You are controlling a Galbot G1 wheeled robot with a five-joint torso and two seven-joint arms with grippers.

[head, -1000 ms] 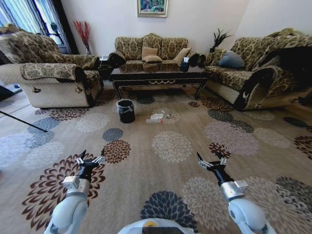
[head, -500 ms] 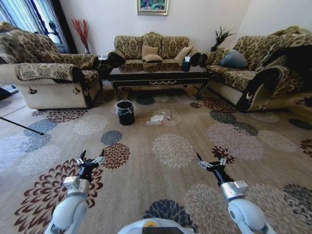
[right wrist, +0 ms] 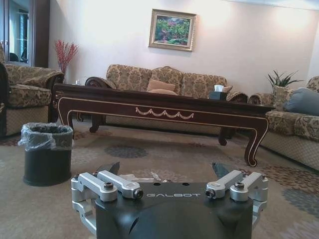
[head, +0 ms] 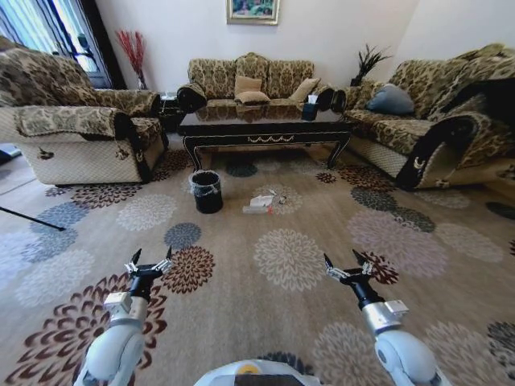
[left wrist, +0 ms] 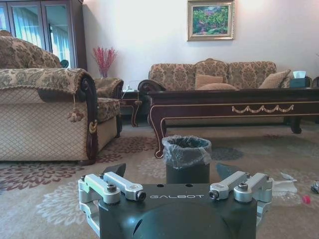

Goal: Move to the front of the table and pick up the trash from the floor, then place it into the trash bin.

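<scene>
Left gripper [head: 150, 263] and right gripper [head: 348, 264] are held low over the carpet [head: 290, 322], side by side and well apart, each on a white rounded forearm. Dark pointed fingers are spread wide on both, nothing between them; silver metal linkages are seen at the knuckles in the wrist views, above a black housing.

The carpet is beige, flat-woven in look, patterned with large round flower heads in brown, cream, grey and dark blue.

Ahead of the grippers, between them in line and well beyond the fingertips, the trash [head: 261, 201] lies on the carpet: a crumpled white wrapper and a small clear bottle, close together. A bit of red is seen beside the white paper in the left wrist view [left wrist: 294, 188].

The bin [head: 207, 190] stands upright just left of the trash, straight ahead of the left gripper [left wrist: 171, 175]. It is a round black bucket shape, with a wrinkled clear liner folded over the rim.

Just behind both stands the table [head: 265, 133]: long, low, glossy dark wood, curved legs, gold scrollwork on the apron. A dark tissue box [head: 310, 110] sits at its right end.

Farther off, patterned sofas [head: 249, 79] surround the table on three sides; a framed picture [head: 253, 10] hangs on the white wall.
</scene>
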